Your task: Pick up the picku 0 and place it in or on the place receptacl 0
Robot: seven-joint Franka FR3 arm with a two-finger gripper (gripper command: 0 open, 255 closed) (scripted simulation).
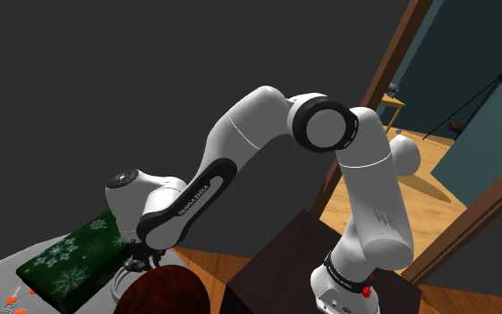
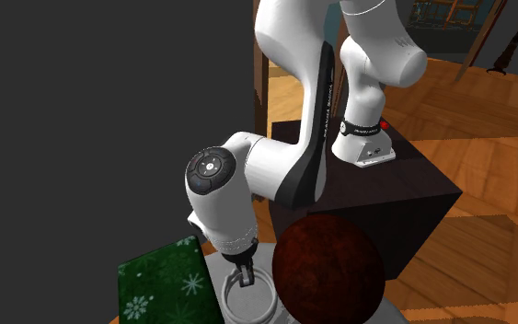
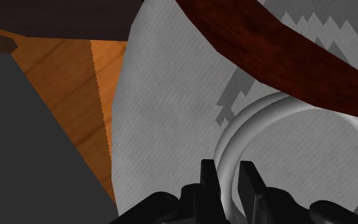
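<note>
Grey table (image 3: 165,95) over a wood floor. Gripper (image 3: 228,165) set narrow, fingers clasping the rim of a pale ring (image 3: 229,139). Ring lies flat beside a dark red ball (image 2: 328,267), inward of the table's curved edge.

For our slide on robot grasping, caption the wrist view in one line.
Gripper at the rim of a pale ring, beside a dark red round object.
</note>
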